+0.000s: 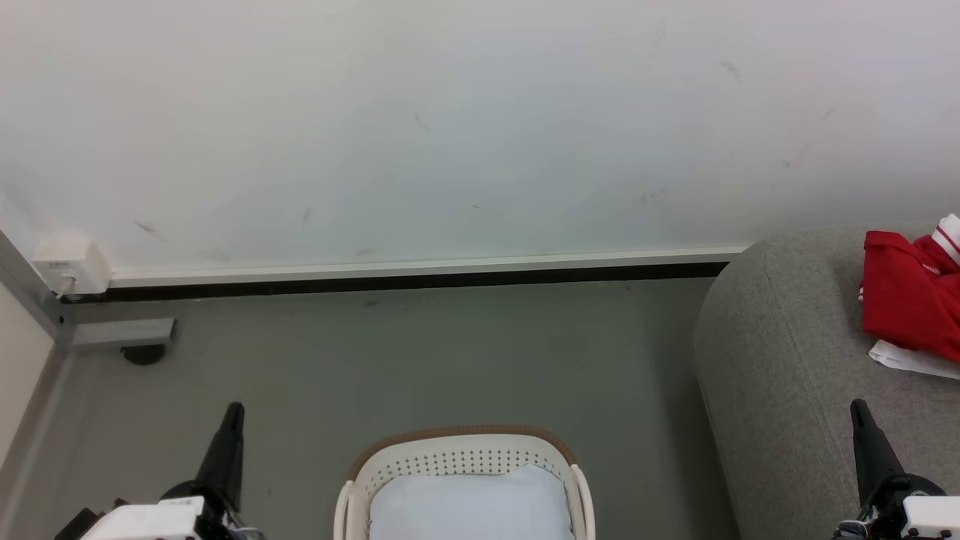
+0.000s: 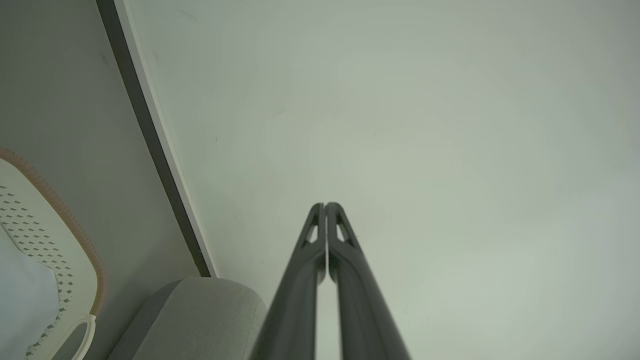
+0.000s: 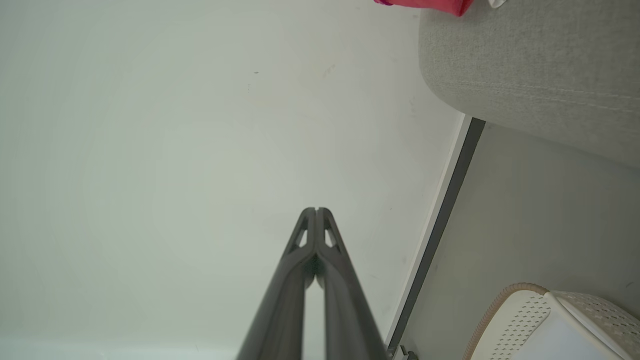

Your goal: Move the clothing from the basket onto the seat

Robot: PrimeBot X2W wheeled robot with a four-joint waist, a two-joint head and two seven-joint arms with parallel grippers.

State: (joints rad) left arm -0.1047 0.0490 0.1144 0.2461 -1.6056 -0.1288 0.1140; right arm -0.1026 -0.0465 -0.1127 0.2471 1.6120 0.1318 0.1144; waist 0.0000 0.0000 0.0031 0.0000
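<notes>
and there it was: the clothing (image 1: 911, 296), a bright red heap with white trim, lay on the seat (image 1: 780, 352) at the far right of the head view. a small white cloth piece (image 1: 907, 360) peeked out from under its lower edge. the basket (image 1: 465, 454) sat on the floor between the two arms, well apart from that heap, and what showed inside it was a flat pale liner (image 1: 469, 499). judged from that, the move looked done or very nearly so. the near end of the basket was cut off by the frame, though, so i couldn't swear to it.

the left gripper (image 1: 234, 409) was pinched shut on nothing, fingers pressed together and aimed at the wall (image 1: 450, 112). the right gripper (image 1: 858, 405) was the same, closed and empty, low at the right in front of the seat's grey cloth.

as for handling, that fabric looked soft, light and floppy. it would sag and trail from any grip, and it wouldn't break. a pinch on a raised fold near the middle of the heap would likely carry the most cloth, while an edge or sleeve would let the rest dangle. the thin white piece could slip out of a shared grab.
</notes>
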